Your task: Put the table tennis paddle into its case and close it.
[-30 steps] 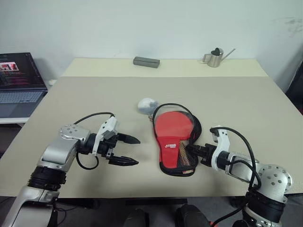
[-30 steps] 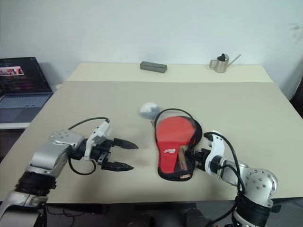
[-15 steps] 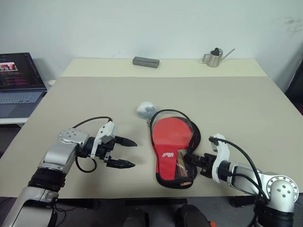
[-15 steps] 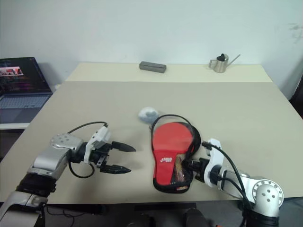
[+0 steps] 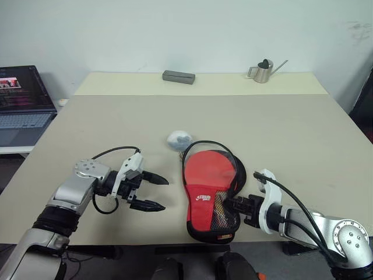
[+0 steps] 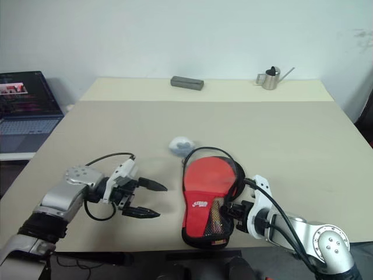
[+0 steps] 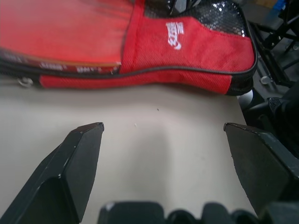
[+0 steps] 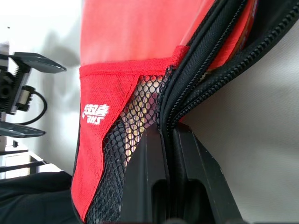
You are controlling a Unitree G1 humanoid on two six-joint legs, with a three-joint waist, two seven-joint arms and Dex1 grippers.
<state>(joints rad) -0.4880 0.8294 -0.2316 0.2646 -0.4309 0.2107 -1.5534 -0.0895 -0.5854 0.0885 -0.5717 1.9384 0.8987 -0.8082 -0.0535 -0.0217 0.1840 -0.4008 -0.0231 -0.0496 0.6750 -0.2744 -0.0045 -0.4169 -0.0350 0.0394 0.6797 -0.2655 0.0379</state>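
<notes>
The case (image 5: 204,201) lies near the table's front edge, round end away from me, with its zip edge standing open around that end. The table tennis paddle (image 5: 210,169) rests inside. Its red face shows in the open round part, and its handle shows through the black mesh pocket (image 8: 135,112). My right gripper (image 5: 236,205) is shut on the case's black zippered edge (image 8: 166,116) at the narrow handle end. To the left of the case my left gripper (image 5: 163,193) hangs open just above the table, pointing at the case's red side (image 7: 196,46) and touching nothing.
A small grey-white pouch (image 5: 178,140) lies just beyond the case. A grey block (image 5: 179,76) and a metal watering can (image 5: 265,71) stand at the far edge of the table (image 5: 291,134). A laptop (image 5: 23,105) sits off to the left.
My right gripper has drawn back toward the front edge, dragging the case with it and swinging its narrow end nearer and leftward. The left gripper has stayed open and nearly still.
</notes>
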